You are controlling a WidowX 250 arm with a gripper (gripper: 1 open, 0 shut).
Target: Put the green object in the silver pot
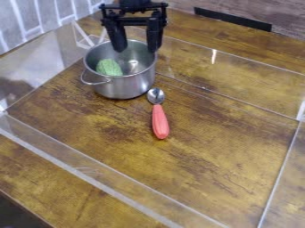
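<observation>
Below the end effector [137,43], whose fingers are spread with nothing between them, the green lump [110,68] sits inside the pot [120,85]. The placing looks done; the next move calls for rising clear without catching the rim.

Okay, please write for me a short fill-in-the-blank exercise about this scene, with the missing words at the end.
The green lump lies ____ the silver pot.
The spoon has a handle colored ____.
The table is made of brown ____.
The gripper is colored ____.

Missing words: inside; red; wood; black.
</observation>
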